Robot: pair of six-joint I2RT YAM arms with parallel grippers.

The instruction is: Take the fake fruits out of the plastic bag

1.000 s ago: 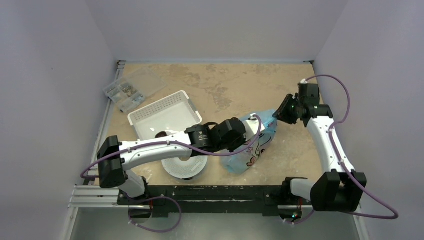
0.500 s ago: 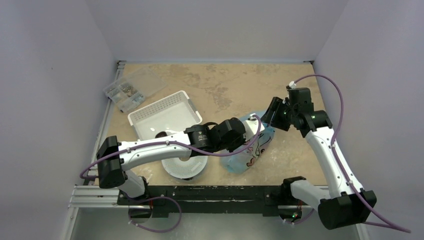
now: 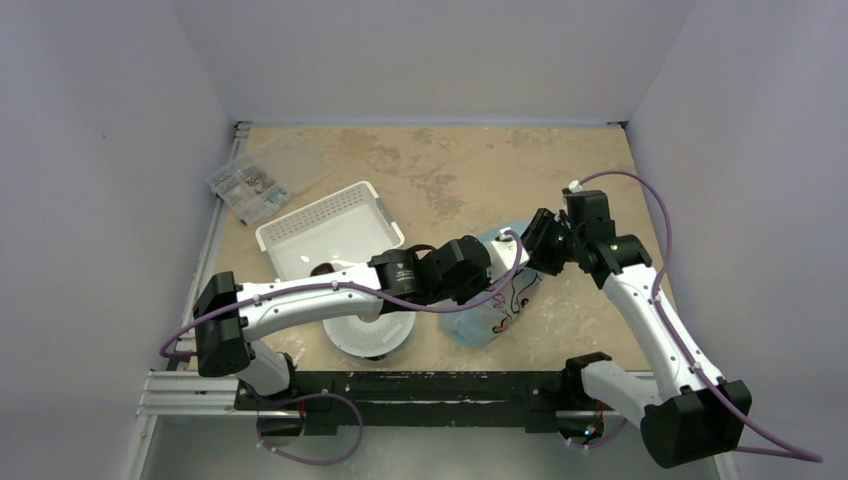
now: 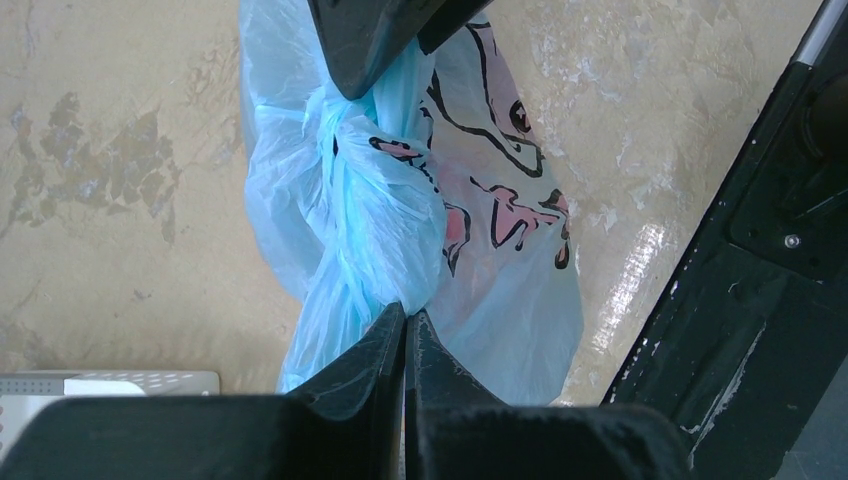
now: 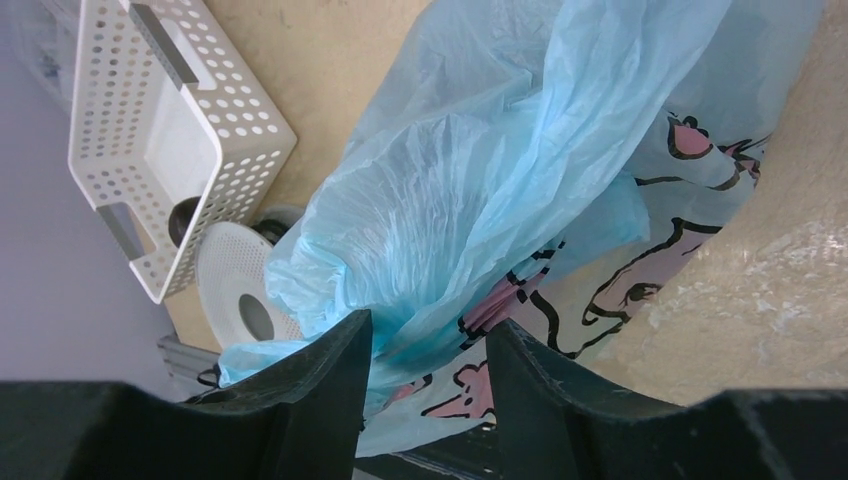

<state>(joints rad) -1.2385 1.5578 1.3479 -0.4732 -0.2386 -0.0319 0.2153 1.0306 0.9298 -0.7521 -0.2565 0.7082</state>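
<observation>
The light-blue plastic bag (image 3: 497, 310) with a pink and black print lies right of centre. My left gripper (image 4: 406, 312) is shut on a twisted bunch of the plastic bag (image 4: 370, 210) near its top. My right gripper (image 5: 428, 335) is open at the bag's far upper edge, and loose folds of the plastic bag (image 5: 480, 180) hang between its parted fingers. Seen from above, the right gripper (image 3: 532, 243) sits just right of the left gripper (image 3: 497, 268). No fake fruits show through the bag. A dark roundish piece (image 3: 322, 268) lies in the basket's near corner.
A white slotted basket (image 3: 330, 225) stands left of the bag, with a round white perforated disc (image 3: 370, 335) in front of it. A clear compartment box (image 3: 255, 180) sits at the far left. The black base rail (image 3: 400, 385) runs along the near edge.
My right arm has swung left and down from the right side onto the bag's top, and its jaws have opened. The left arm and its grip have not moved.
</observation>
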